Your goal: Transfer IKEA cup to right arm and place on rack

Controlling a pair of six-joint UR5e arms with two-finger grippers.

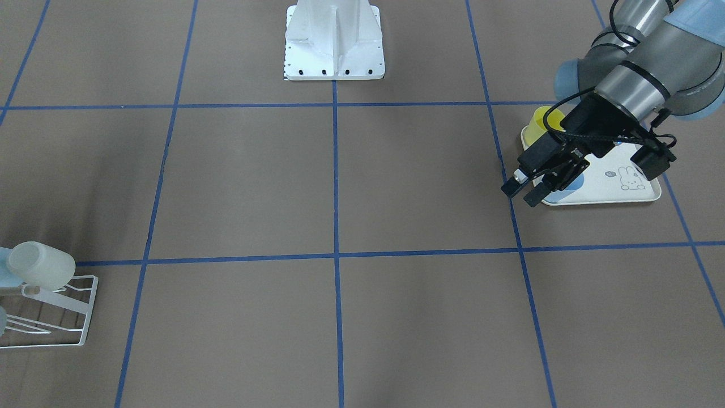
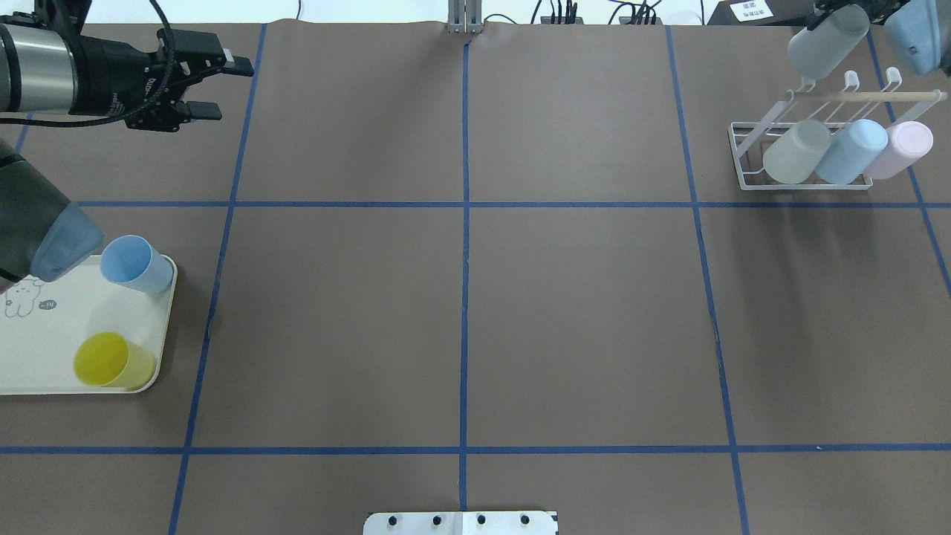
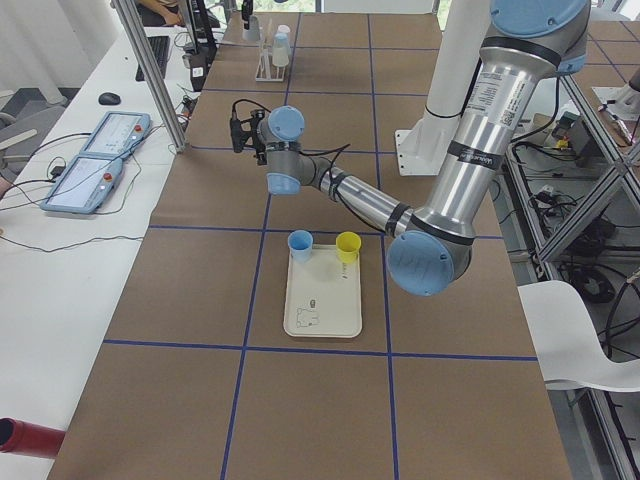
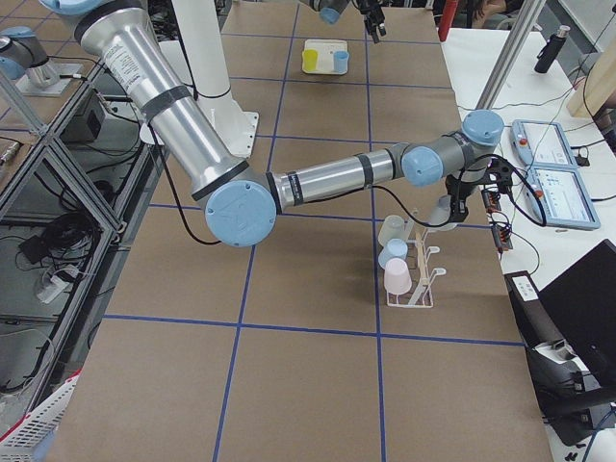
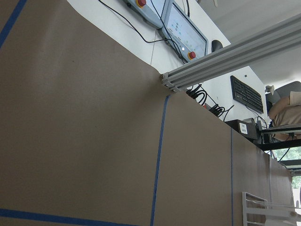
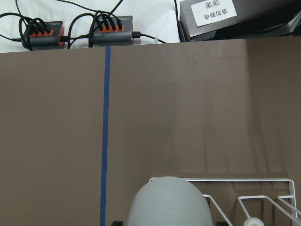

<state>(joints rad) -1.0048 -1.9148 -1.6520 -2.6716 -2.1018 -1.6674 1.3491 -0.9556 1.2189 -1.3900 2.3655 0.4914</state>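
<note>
A frosted, translucent grey cup (image 2: 827, 42), tilted, is clamped by the right gripper (image 2: 853, 13) above the rack (image 2: 869, 96); the left gripper (image 2: 226, 91) is held apart, empty.

Wire rack (image 2: 737, 156) w/ wood dowel (image 2: 891, 96)

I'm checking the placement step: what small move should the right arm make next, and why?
Probably ease the grey cup down onto the rack's back row, then let go: it hangs tilted just over that row, and three cups already fill the front one.
</note>
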